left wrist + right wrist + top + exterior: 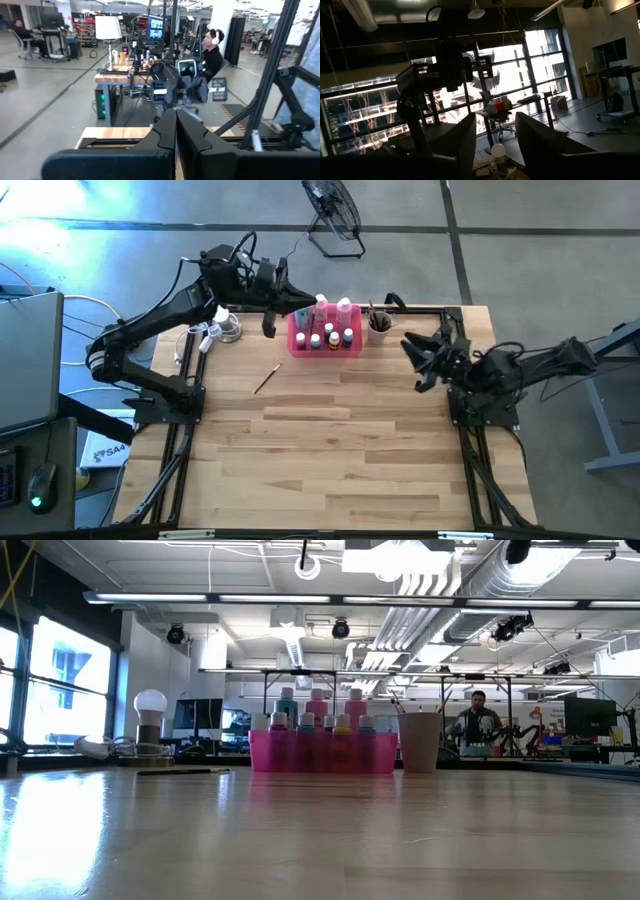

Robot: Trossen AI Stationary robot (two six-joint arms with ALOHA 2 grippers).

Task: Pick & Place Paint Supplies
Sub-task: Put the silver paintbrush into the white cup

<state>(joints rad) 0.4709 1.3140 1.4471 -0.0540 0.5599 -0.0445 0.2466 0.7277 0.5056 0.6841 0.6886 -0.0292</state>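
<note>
The paint supplies stand in a bright pink tray at the table's far side: taller white-capped bottles at its back, several tiny bottles in front. Beside it, a pale cup holds brushes. One thin brown paintbrush lies flat on the table, left of and nearer than the tray. My left gripper is shut and empty, level in the air over the tray's far left corner. My right gripper is open and empty, raised right of the cup.
A lamp with a white bulb and white cables sit at the far left of the table. A black frame runs along the table's edges. Bare wood fills the table's middle and near half. A floor fan stands beyond the table.
</note>
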